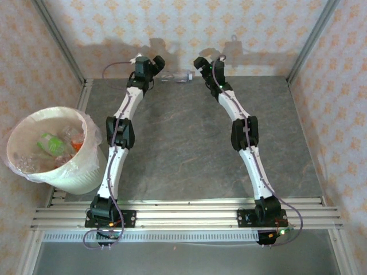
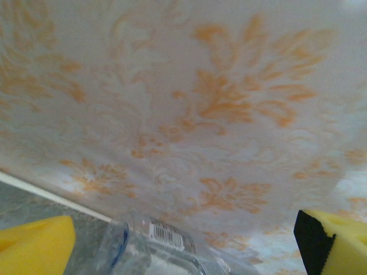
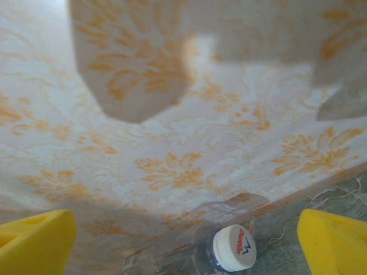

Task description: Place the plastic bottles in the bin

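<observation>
One clear plastic bottle (image 1: 177,75) lies on its side at the far edge of the table, against the back wall, between the two arms. My left gripper (image 1: 156,67) is just left of it, open; in the left wrist view the bottle's clear body with a barcode label (image 2: 166,236) lies low between the yellow pads (image 2: 35,247). My right gripper (image 1: 202,66) is just right of the bottle, open; the right wrist view has the white cap (image 3: 234,247) low between its yellow pads (image 3: 332,243). The bin (image 1: 80,172), a white bucket with a bag liner, stands at left with several bottles (image 1: 53,143) inside.
The patterned back wall (image 1: 189,34) stands right behind the bottle and both grippers. Metal frame posts (image 1: 307,43) rise at the corners. The grey table top (image 1: 183,149) stretches between the arms, with a rail (image 1: 183,215) at the near edge.
</observation>
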